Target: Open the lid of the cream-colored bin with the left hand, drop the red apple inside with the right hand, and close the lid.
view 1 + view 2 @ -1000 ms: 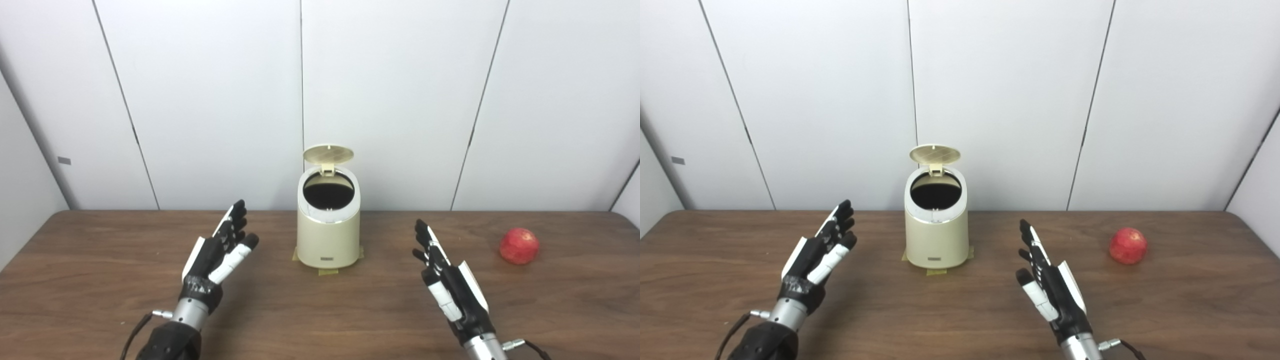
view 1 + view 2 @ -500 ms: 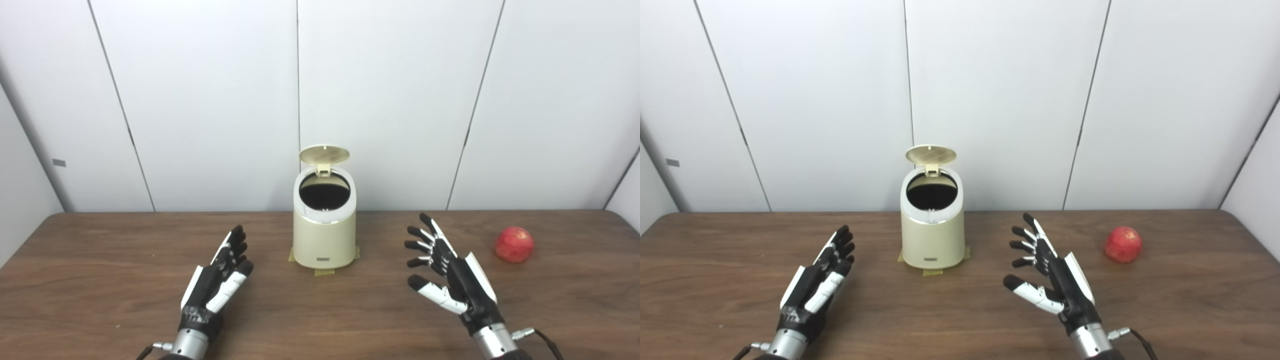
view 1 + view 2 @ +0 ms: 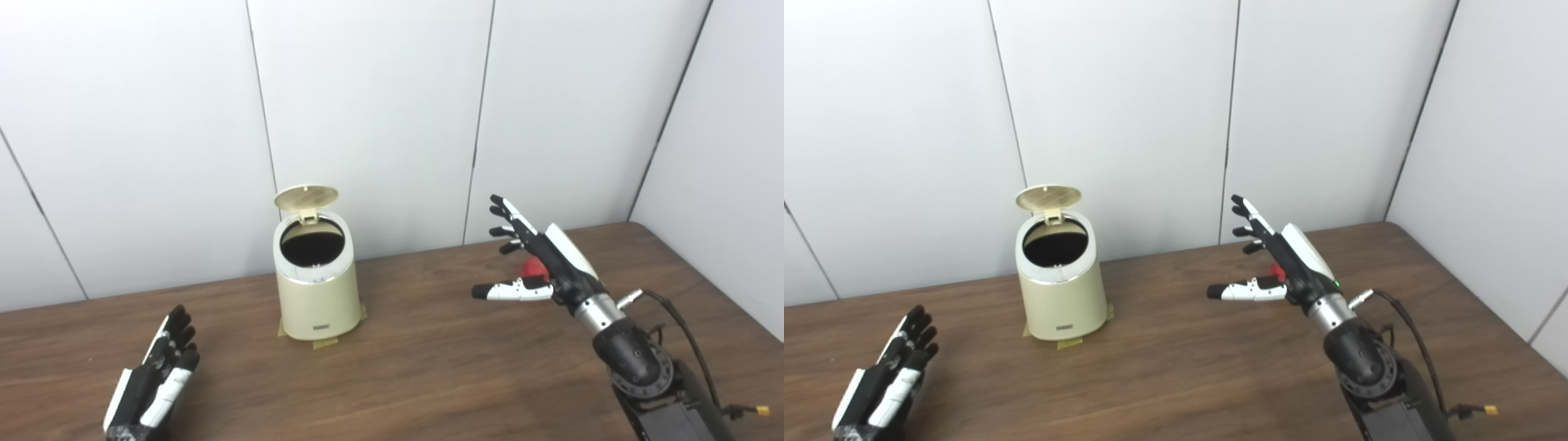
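One upright bin (image 3: 316, 288) (lid (image 3: 305, 197) up), mouth skyward.

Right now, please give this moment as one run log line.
lid: open | apple: on table, mostly hidden behind right hand | right hand: open, reaching | left hand: open, idle

Bare table (image 3: 429, 367) lies between bin (image 3: 316, 294) and right robot hand (image 3: 542, 263).

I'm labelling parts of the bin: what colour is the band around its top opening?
White, above the cream body of the bin; the band shows best in the left eye view.
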### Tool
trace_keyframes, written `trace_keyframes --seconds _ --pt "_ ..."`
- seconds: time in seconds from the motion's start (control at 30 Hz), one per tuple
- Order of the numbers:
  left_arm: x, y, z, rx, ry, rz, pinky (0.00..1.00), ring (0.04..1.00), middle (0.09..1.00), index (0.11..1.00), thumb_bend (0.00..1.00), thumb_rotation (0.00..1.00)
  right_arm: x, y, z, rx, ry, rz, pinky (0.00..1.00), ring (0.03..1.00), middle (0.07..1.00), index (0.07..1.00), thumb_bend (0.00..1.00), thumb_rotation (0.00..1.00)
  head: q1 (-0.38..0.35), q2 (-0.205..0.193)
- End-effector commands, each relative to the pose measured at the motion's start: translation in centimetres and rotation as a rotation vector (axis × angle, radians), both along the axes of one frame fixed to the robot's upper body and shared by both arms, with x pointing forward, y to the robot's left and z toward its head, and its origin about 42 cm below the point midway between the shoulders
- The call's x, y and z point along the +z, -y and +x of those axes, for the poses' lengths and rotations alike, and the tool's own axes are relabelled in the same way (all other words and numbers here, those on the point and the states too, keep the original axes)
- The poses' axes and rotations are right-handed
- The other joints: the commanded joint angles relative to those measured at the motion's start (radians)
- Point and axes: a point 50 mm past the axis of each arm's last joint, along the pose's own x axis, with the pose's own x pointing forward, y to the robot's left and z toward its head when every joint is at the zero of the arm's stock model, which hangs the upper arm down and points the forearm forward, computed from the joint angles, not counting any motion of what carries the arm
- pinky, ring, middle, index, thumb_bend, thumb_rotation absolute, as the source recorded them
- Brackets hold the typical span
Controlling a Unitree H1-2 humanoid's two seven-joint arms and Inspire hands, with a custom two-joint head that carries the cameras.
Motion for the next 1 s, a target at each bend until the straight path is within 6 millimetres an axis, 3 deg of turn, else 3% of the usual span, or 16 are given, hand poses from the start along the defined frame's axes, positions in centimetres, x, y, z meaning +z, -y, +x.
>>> trace_keyframes --seconds 0.0,0.13,0.37,0.6,0.73,0.97 --pt "1.3 -0.5 0.7 -0.012 0.07 -0.012 1.0 1.0 1.0 1.0 1.0 0.59 3.6 1.5 0.3 -0.04 0.075 -0.054 0.65 0.836 0.944 0.966 0.79 0.38 -0.002 0.001" --pt "1.5 -0.8 0.6 -0.027 0.079 -0.036 1.0 1.0 1.0 1.0 0.98 0.58 5.1 4.0 0.3 -0.101 0.038 -0.112 0.66 0.836 0.931 0.949 0.79 0.38 -0.016 0.001" --pt "1.6 -0.9 0.6 -0.034 0.095 -0.036 1.0 1.0 1.0 1.0 0.89 0.61 5.8 7.6 1.7 -0.158 -0.087 -0.209 0.73 0.874 0.924 0.911 0.82 0.29 -0.025 0.005" --pt "1.9 -0.6 0.5 -0.051 0.105 -0.047 1.0 1.0 1.0 1.0 0.82 0.62 5.4 8.8 3.1 -0.172 -0.224 -0.242 0.73 0.871 0.918 0.897 0.81 0.25 -0.021 0.009" --pt "2.0 -0.5 0.5 -0.048 0.099 -0.044 1.0 1.0 1.0 1.0 0.84 0.62 4.6 9.1 3.9 -0.196 -0.316 -0.257 0.74 0.885 0.943 0.917 0.87 0.37 -0.019 0.01" --pt "2.1 -0.4 0.3 -0.056 0.092 -0.051 1.0 1.0 1.0 1.0 0.85 0.6 1.9 9.4 5.9 -0.243 -0.4 -0.242 0.77 0.891 0.941 0.929 0.82 0.3 -0.01 0.016"
